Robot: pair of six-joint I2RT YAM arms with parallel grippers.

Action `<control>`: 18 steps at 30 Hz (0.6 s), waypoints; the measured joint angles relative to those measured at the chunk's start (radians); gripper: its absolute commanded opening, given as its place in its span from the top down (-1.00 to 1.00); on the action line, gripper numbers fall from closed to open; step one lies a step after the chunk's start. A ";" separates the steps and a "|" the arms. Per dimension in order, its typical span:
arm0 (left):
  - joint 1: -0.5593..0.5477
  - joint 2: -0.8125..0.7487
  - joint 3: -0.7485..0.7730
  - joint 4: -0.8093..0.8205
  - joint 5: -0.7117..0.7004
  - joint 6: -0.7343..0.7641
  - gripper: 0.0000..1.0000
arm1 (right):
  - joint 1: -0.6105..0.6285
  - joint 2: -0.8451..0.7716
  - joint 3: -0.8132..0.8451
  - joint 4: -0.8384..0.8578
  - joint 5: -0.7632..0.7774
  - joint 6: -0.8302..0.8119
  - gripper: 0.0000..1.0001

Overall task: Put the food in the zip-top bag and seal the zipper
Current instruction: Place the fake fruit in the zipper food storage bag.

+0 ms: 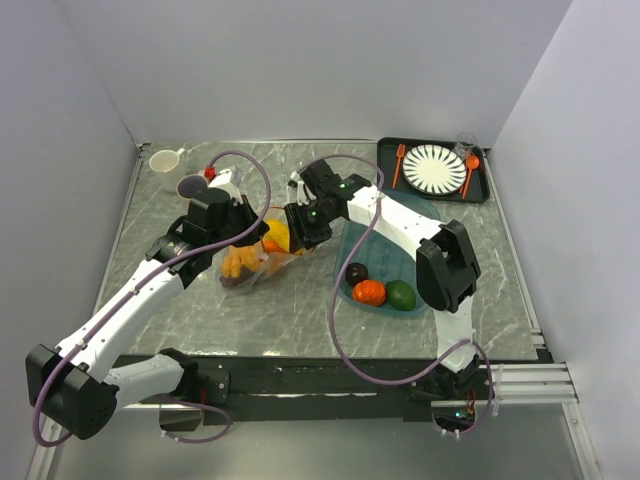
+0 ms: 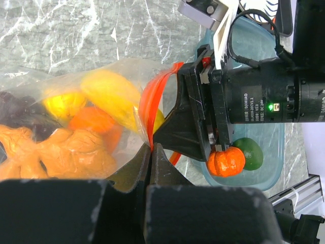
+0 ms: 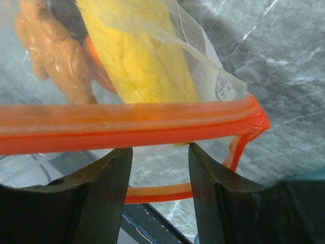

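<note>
Grey marbled tabletop (image 1: 300, 310) enclosed by 3 plain pale walls (image 1: 320, 60) under even light.

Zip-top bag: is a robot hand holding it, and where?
The left hand pinches the zip-top bag at its orange zipper edge; the right hand is open.

From above, the left gripper (image 1: 255, 238) and right gripper (image 1: 298, 243) hide part of the clear floppy plastic bag (image 1: 247, 276). The right wrist view cuts its orange-red zipper strip (image 3: 127, 123) at the left edge. Dark purple toy grapes (image 2: 14, 109) run off the left wrist view's edge
</note>
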 measured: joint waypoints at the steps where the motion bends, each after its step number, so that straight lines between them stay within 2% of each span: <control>1: 0.000 0.000 0.000 0.000 0.000 0.000 0.99 | 0.000 0.004 0.008 -0.003 -0.001 0.000 -0.09; 4: 0.000 0.000 0.000 0.000 0.000 0.000 0.99 | 0.002 0.011 0.034 -0.001 -0.006 0.000 0.11; 7: 0.000 0.001 0.000 0.000 0.000 0.000 0.99 | 0.002 0.020 0.061 0.005 -0.027 0.003 0.22; 18: 0.000 0.001 0.000 0.000 0.000 0.000 0.99 | 0.004 0.058 0.111 0.054 -0.127 0.038 0.11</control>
